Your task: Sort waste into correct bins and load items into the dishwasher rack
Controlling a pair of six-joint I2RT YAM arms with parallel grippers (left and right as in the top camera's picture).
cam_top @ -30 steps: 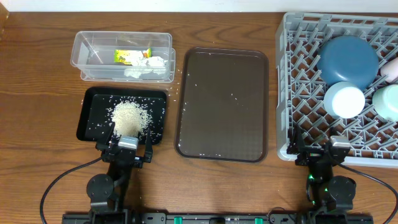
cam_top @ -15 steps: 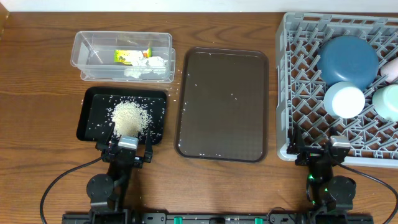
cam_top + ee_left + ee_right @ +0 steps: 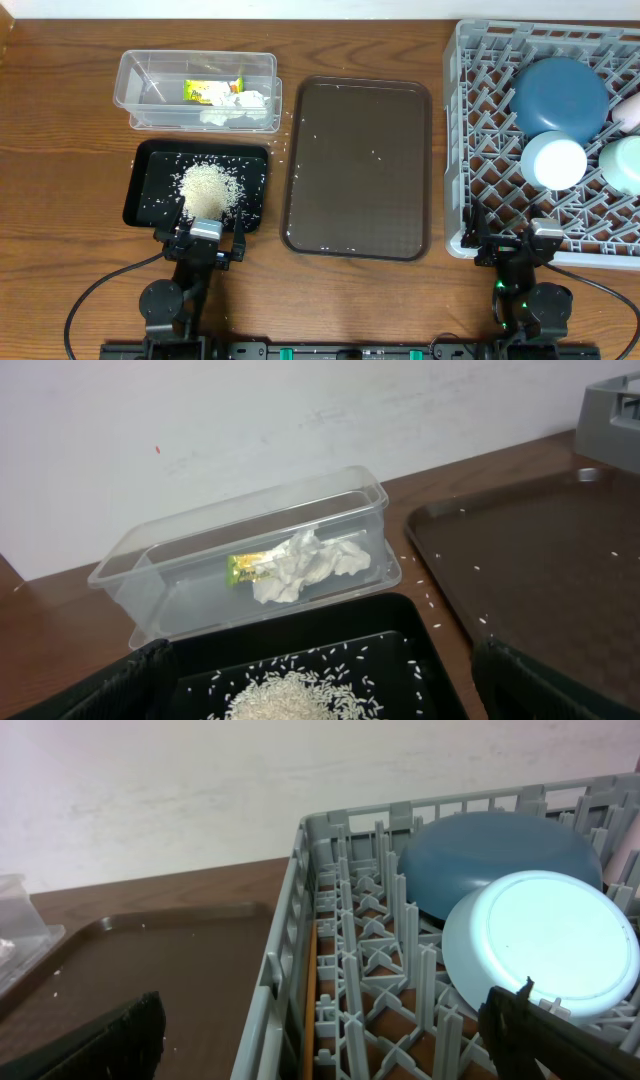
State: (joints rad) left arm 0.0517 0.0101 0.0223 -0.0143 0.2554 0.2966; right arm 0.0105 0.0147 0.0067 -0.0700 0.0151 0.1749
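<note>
Ahead-right of the nearer left end effector [image 3: 203, 234] lie loose white rice grains [image 3: 375, 153]. It and the right end effector [image 3: 535, 238] gape wide, empty.

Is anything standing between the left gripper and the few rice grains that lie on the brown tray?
No separate object stands there. A straight path from the left gripper crosses the near right corner of the black tray, then the raised rim of the brown tray, before reaching the rice grains.

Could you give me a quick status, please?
Left gripper, right gripper: jaws open, empty. Rice in black tray; tissues, wrapper in tub. Stray grains on brown tray.
</note>
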